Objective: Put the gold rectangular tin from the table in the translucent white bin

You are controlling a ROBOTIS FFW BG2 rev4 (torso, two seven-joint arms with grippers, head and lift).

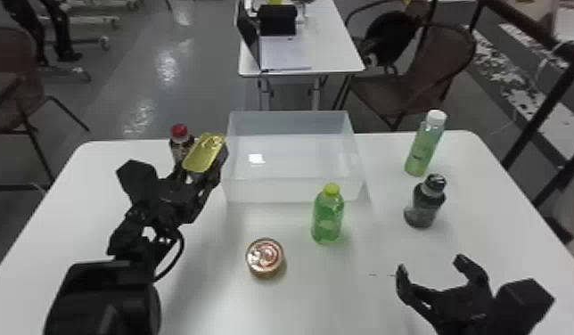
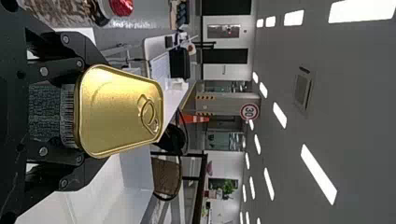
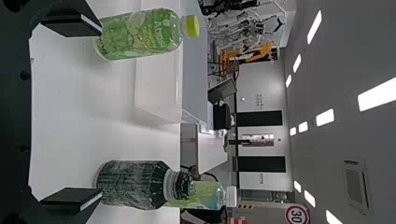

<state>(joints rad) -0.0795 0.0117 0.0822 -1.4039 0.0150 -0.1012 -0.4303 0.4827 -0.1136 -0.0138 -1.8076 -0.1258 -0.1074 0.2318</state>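
In the head view, a gold rectangular tin [image 1: 204,154] was held by the left gripper [image 1: 200,173], left of center in the frame, its lid and pull ring showing. The tin was outside the translucent white bin [image 1: 295,190], just to the left of its wall in the picture. A red-capped bottle [image 1: 179,143] stood at the tin's left, partly covered by the arm. A round can [image 1: 264,256] sat on the white table [image 1: 99,178] at lower center, with a green bottle [image 1: 327,218] upright in front of the bin. To the right in the frame stood a dark bottle [image 1: 425,202] and, above it in the picture, a white-capped bottle [image 1: 424,147]. The right gripper [image 1: 431,266] was at lower right, its fingers spread wide around nothing.

In the left wrist view, the left gripper [image 2: 79,111] had its two fingers against opposite sides of the tin, the pull ring at one end of the gold lid and a barcode on the side wall. The red-capped bottle was near one finger.

In the right wrist view, the right gripper [image 3: 97,114] was wide and empty, the green bottle beyond one finger and the dark bottle beyond the other. The white-capped bottle stood partly behind the dark one.
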